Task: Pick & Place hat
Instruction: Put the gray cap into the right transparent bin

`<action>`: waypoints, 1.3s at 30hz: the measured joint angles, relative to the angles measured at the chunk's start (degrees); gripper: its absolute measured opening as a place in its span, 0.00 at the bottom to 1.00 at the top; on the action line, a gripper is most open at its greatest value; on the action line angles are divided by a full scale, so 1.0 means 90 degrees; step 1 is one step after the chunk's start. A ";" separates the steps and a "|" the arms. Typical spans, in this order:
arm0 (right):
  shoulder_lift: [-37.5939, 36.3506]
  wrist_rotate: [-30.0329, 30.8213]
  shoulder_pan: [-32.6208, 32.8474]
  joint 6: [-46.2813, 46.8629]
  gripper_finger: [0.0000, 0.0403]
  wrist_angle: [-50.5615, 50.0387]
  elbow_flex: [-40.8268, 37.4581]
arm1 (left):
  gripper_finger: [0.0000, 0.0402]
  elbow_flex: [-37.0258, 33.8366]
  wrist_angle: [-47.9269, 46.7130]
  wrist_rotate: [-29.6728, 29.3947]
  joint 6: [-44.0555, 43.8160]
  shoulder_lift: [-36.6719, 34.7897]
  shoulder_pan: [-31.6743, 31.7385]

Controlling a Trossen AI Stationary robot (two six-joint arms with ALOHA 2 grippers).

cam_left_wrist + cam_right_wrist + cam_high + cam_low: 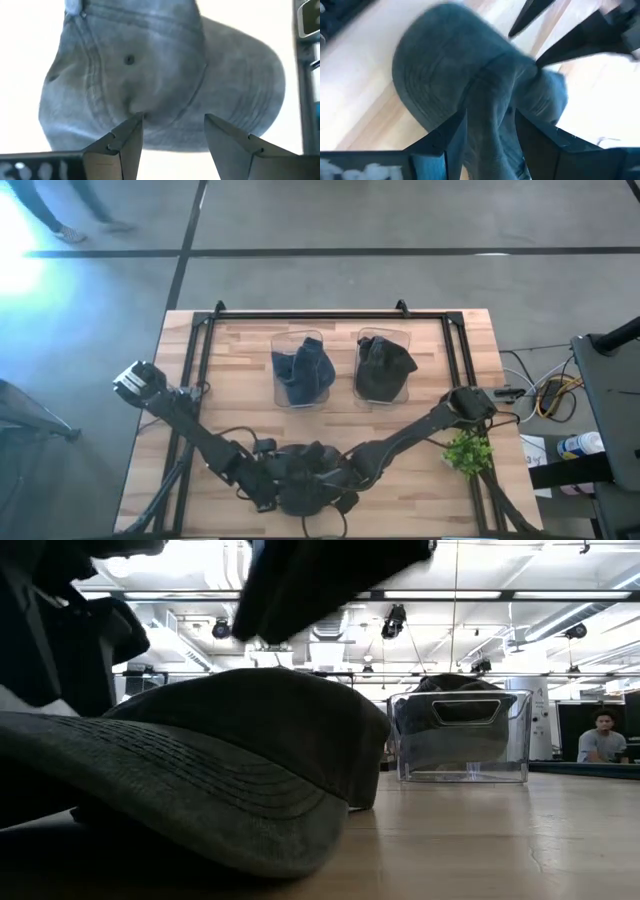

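Observation:
A dark grey-green cap (250, 740) lies at the middle of the table's near edge (305, 480), resting on its brim and lower rim. Both arms meet over it. My right gripper (490, 117) is part open above the cap (445, 75). My left gripper (172, 120) is open just above the crown of the cap (160, 75), with one finger on either side of a stretch of cloth. In the low view a dark gripper (330, 580) hangs over the crown. My right gripper has its two fingers (447, 140) apart over the crown, coming from above and pointing down. The cap stays on the table by its brim. My left gripper's fingertip (135, 122) is close to the crown; whether it touches cannot be told.
Two clear bins stand at the far middle of the table: one holds blue cloth (302, 370), the other a dark hat (383, 368), also in the low view (460, 735). A green plant (468, 452) sits near the right edge. A person (600, 735) is far behind the table.

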 joint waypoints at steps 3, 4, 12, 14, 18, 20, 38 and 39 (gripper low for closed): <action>0.0181 -0.0017 -0.0059 0.0007 0.40 -0.0049 -0.0025 | 0.50 0.0000 0.0162 -0.0003 -0.0023 0.0000 0.0002; 0.0228 -0.0047 -0.0067 0.0011 0.40 -0.0073 -0.0025 | 0.50 0.0000 0.0164 -0.0003 -0.0039 0.0000 0.0002; 0.0576 -0.0108 -0.0112 0.0269 0.40 -0.0157 -0.0008 | 0.50 0.0002 0.0298 0.0001 -0.0061 0.0002 0.0003; 0.0573 -0.0110 -0.0134 0.0499 0.38 -0.0315 -0.0004 | 0.50 0.0005 0.0314 0.0000 -0.0062 -0.0019 0.0004; 0.0547 -0.0139 -0.0146 0.0848 0.29 -0.0562 -0.0005 | 0.50 0.0081 0.0211 0.0009 -0.0083 -0.0198 -0.0017; 0.0501 -0.0143 -0.0143 0.0975 0.21 -0.0624 0.0001 | 0.50 0.0169 0.0189 0.0016 -0.0086 -0.0345 -0.0025; -0.0719 0.0608 0.0735 0.1963 0.03 -0.2366 -0.0029 | 0.50 0.1445 -0.1462 -0.1952 -0.0502 -0.1765 -0.0396; -0.0831 0.0703 0.0814 0.2091 0.03 -0.2488 -0.0029 | 0.50 0.1445 -0.1494 -0.2061 -0.0539 -0.1810 -0.0401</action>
